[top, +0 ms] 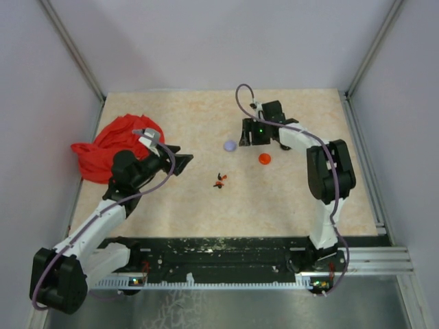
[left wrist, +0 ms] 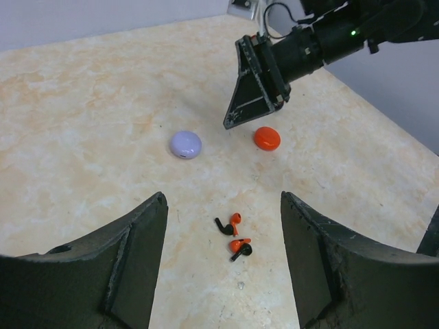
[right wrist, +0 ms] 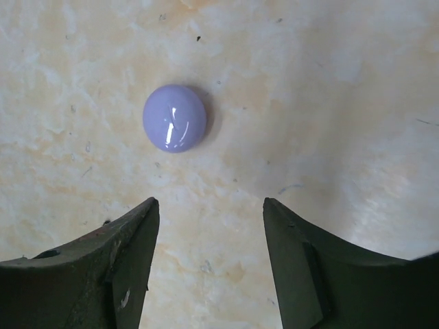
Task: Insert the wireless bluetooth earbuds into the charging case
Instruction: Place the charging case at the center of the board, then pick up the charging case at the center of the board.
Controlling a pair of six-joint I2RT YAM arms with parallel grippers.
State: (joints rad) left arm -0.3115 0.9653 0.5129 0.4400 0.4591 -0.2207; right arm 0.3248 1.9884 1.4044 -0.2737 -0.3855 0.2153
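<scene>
Left gripper fingers stand apart, empty; the wireless bluetooth earbuds lie loose on the table at its 4 o'clock from above. Right gripper fingers gape empty too, with a lavender dome near 11 o'clock in its wrist view.

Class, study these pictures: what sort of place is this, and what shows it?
Probably a robotics lab test cell: left arm and right arm mounted at a table, metal frame rails, earbuds laid out.
</scene>
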